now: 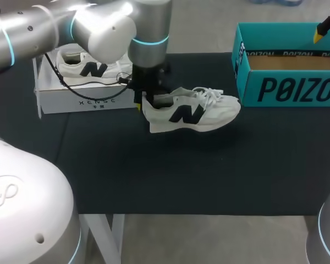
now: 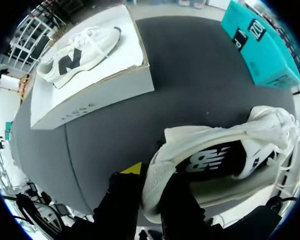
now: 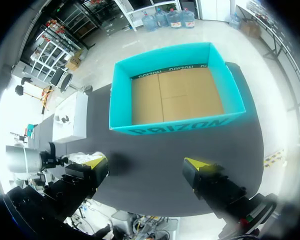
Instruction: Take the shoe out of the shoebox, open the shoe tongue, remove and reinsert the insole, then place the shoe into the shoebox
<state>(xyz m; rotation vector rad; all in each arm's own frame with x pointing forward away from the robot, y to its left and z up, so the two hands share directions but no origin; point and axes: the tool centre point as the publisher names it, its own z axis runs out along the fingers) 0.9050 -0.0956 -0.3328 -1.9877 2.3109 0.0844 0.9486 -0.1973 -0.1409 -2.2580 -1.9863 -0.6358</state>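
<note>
At frame centre, the left gripper (image 1: pixel 144 102) clamps the heel of a white mesh sneaker with black logo (image 1: pixel 193 113), outside the teal cardboard shoebox (image 1: pixel 289 91) at upper right; tongue-opening looks next, needing the wide-open, empty right gripper (image 3: pixel 147 164).

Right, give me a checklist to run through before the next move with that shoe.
1. Grip: ok. The left gripper clamps the heel of the shoe, one finger inside and one outside.
2. Shoe out of the teal shoebox: ok. It is over the black mat.
3. Insole in the shoe: ok. It shows through the opening.
4. Shoebox free to take the shoe: ok. Only its bare cardboard floor shows.
5. Spare arm free: ok. The right gripper is open, holds nothing and is near the shoebox.
</note>
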